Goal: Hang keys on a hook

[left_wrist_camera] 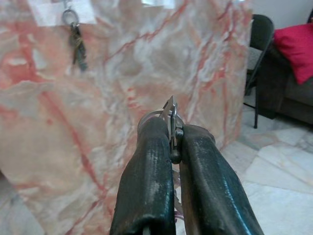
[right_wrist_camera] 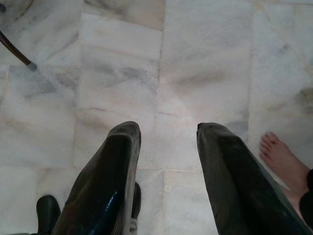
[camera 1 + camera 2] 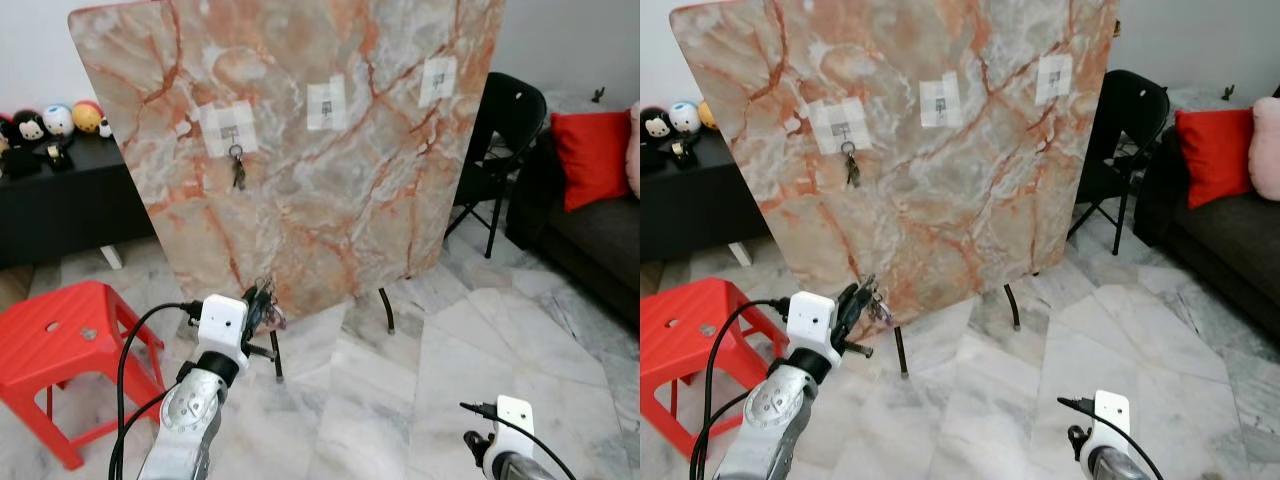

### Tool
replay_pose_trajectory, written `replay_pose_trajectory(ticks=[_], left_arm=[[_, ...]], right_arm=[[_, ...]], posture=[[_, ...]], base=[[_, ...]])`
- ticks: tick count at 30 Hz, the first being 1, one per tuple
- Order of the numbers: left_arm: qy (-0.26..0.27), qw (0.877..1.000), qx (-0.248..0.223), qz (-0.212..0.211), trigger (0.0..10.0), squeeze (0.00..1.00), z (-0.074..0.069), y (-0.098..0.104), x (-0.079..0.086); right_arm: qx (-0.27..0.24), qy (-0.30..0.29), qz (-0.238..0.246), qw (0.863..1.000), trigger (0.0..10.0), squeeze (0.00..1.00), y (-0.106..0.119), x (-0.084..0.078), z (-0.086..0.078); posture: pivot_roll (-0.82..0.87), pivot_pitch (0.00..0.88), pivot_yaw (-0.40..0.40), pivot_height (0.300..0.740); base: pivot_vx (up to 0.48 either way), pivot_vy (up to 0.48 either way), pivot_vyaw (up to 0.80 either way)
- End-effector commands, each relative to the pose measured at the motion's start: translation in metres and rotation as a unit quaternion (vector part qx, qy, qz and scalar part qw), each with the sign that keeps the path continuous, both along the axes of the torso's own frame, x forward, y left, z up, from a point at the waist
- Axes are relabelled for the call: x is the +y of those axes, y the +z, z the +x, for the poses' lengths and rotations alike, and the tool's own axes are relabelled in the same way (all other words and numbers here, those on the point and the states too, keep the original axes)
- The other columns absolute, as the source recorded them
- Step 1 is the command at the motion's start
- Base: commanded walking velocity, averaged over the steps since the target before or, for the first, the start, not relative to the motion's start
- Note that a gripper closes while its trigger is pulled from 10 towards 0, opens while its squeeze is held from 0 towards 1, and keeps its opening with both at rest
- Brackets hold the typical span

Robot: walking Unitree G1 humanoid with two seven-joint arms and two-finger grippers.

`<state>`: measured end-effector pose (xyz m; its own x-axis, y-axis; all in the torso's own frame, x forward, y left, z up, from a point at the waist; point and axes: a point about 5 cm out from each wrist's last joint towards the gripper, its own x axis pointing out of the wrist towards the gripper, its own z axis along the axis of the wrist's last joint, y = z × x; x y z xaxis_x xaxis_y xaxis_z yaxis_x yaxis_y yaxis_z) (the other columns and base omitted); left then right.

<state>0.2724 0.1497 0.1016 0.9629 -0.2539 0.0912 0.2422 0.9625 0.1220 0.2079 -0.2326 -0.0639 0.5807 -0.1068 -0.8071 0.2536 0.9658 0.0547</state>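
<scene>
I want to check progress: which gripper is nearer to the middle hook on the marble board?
Left. The left gripper, shut on a key ring, is raised before the board, below and to the left of the middle hook. The right gripper hangs low over the floor.

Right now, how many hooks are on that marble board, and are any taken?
3, each on a taped patch along the board's top: left hook already carries keys; middle hook and right hook look bare. The left gripper holds another key set.
</scene>
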Motion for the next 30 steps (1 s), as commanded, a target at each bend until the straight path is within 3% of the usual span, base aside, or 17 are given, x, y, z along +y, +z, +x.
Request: replay_pose_trajectory(ticks=[1,30], left_arm=[[0.005,1.0,-0.004,0.009,10.0,0.0,0.0013,0.0037,0.0026],[0.005,1.0,-0.006,0.016,10.0,0.0,0.0041,0.0078,0.0071]], right_arm=[[-0.003,0.005,0.0,1.0,10.0,0.0,0.002,0.0009,0.0038],[-0.011,0.013,0.005,1.0,10.0,0.0,0.0035,0.0036,0.0072]], posture=[[0.06,0.0,-0.051,0.74],[0.06,0.0,-0.04,0.74]], base=[[0.322,0.0,0.0],[0.322,0.0,0.0]])
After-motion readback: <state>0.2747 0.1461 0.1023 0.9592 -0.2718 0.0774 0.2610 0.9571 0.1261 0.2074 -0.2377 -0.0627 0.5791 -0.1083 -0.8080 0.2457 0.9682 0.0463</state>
